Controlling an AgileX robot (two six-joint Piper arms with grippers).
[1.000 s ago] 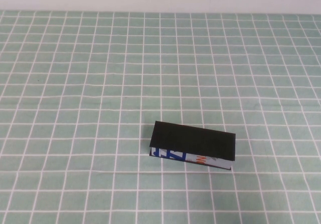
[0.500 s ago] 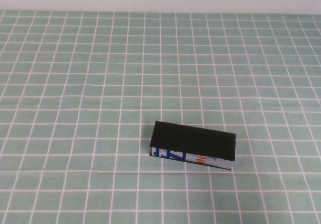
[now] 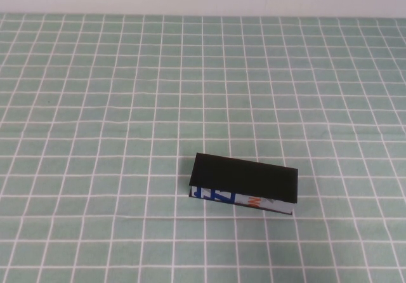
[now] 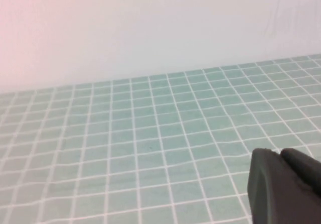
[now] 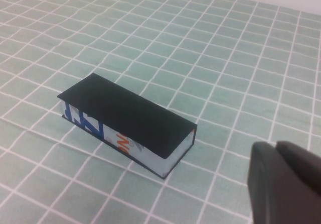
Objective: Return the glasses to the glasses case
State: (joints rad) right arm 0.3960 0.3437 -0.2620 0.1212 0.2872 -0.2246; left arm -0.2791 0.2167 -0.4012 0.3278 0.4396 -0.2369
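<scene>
So I've got the green gridded tablecloth [image 3: 95, 105] with the glasses case [image 3: 244, 183] sitting shut near its front middle; glasses aren't visible. Looks light, rigid and slick, so I'd grip across its short sides. Left gripper [image 4: 286, 186] and right gripper [image 5: 286, 184] are off the table; both are shut and empty.

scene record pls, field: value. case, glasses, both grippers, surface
glasses case: lid down, lying flat on the cloth, white front edge with blue and orange print facing the robot
glasses: not visible in any view
left gripper: off the high view; only a dark part of it shows in its wrist view, above bare cloth
right gripper: off the high view; its wrist view looks down on the case, apart from it
surface: green checked tablecloth, white wall behind
</scene>
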